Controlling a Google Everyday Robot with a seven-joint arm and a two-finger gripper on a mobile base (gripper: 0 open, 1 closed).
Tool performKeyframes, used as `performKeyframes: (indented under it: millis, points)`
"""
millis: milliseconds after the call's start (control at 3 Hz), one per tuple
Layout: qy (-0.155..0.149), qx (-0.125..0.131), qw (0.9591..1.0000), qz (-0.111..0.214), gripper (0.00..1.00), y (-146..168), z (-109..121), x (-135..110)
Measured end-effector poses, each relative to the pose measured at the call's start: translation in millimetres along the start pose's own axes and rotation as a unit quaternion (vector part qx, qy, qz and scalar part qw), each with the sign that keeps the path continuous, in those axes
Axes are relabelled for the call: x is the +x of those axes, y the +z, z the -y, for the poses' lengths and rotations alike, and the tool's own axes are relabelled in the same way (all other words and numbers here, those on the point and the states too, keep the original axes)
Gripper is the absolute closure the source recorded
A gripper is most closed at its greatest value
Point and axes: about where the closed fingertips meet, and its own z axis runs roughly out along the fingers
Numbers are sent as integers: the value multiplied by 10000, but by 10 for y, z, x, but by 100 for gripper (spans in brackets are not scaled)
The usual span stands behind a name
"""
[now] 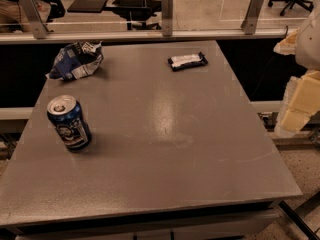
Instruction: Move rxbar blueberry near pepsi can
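Observation:
The rxbar blueberry (187, 60) is a flat black bar with a white-silver label, lying at the far right of the grey table (165, 149). The pepsi can (69, 122) is dark blue with a round white logo and a silver top, standing upright near the table's left edge. The bar and the can are far apart, across the table from each other. My gripper (299, 106), with cream-coloured parts, hangs beyond the table's right edge, off the table and well to the right of the bar. It holds nothing that I can see.
A wrinkly blue-and-white chip bag (76, 60) lies at the far left corner, behind the can. A glass railing with metal posts (167, 11) runs along the table's far edge. Office chairs stand on the floor beyond.

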Motion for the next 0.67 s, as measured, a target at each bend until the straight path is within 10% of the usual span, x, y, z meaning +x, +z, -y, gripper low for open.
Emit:
performKeyframes:
  millis: [667]
  points:
    - [103, 27, 9996, 246, 0, 213, 353, -140]
